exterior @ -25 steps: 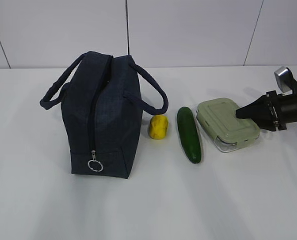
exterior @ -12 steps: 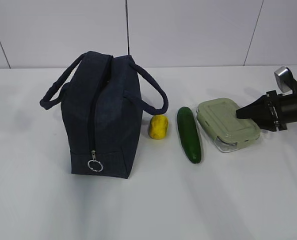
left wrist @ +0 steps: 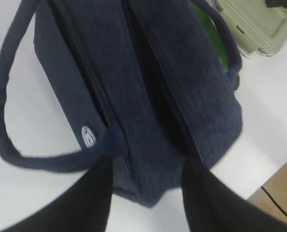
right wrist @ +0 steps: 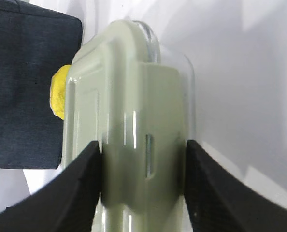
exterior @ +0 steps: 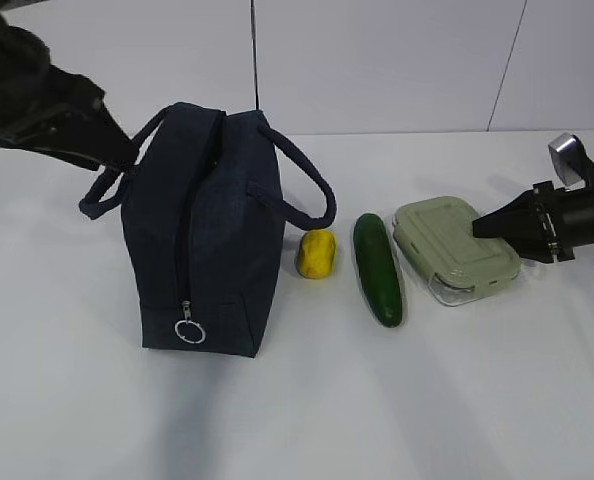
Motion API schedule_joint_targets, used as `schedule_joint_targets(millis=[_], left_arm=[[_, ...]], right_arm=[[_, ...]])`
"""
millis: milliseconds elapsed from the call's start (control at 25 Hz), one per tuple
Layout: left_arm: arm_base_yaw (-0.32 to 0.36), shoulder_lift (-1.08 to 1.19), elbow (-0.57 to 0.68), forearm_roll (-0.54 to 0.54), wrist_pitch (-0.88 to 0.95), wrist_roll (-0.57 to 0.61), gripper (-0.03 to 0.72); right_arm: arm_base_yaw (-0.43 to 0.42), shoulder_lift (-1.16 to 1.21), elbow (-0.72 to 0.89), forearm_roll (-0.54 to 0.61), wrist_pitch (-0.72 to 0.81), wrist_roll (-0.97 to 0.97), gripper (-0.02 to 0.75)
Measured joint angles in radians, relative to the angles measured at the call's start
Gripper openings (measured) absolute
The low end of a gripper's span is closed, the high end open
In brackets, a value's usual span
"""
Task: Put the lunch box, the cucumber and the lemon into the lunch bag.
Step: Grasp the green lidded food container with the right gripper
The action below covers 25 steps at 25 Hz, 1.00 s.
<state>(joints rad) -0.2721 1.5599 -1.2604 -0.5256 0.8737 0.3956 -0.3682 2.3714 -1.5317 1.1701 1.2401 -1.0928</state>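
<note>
Left wrist view is motion-blurred; lunch bag (left wrist: pixel 148 96) runs off the top edge, its interior too dark to read. Cucumber (left wrist: pixel 211 38) shows only as a green strip behind the bag. Lunch box (left wrist: pixel 257 24) is cropped at the top right corner. In the right wrist view the lemon (right wrist: pixel 59 92) is mostly hidden behind the box's lid. Exterior view: left gripper (exterior: pixel 117 150) fingertips merge with the bag handle; contact unclear.

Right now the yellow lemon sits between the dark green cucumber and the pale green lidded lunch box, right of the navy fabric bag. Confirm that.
Not quite. In the exterior view the yellow lemon sits between the navy fabric bag and the dark green cucumber; the pale green lidded lunch box lies beyond the cucumber.
</note>
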Motion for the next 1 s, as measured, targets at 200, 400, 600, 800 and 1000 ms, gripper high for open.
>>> schedule_joint_targets(millis=[200,400,600,800,1000], left_arm=[[-0.001,0.096,-0.085,0.047,0.007,-0.010,0.392],[-0.001,0.164,-0.118,0.075,0.025,-0.025,0.398],[-0.001,0.226,-0.126,0.081,0.030,-0.027,0.397],[-0.001,0.251,-0.146,0.111,0.058,-0.045,0.263],[-0.001,0.251,-0.210,0.199,0.116,-0.080,0.023]], right_arm=[[0.000,0.000,0.000,0.000,0.001,0.000,0.389],[0.000,0.000,0.000,-0.002,0.001,0.000,0.389],[0.000,0.000,0.000,-0.004,0.002,0.004,0.389],[0.000,0.000,0.000,-0.005,0.003,0.008,0.389],[0.000,0.000,0.000,-0.005,0.003,0.012,0.389]])
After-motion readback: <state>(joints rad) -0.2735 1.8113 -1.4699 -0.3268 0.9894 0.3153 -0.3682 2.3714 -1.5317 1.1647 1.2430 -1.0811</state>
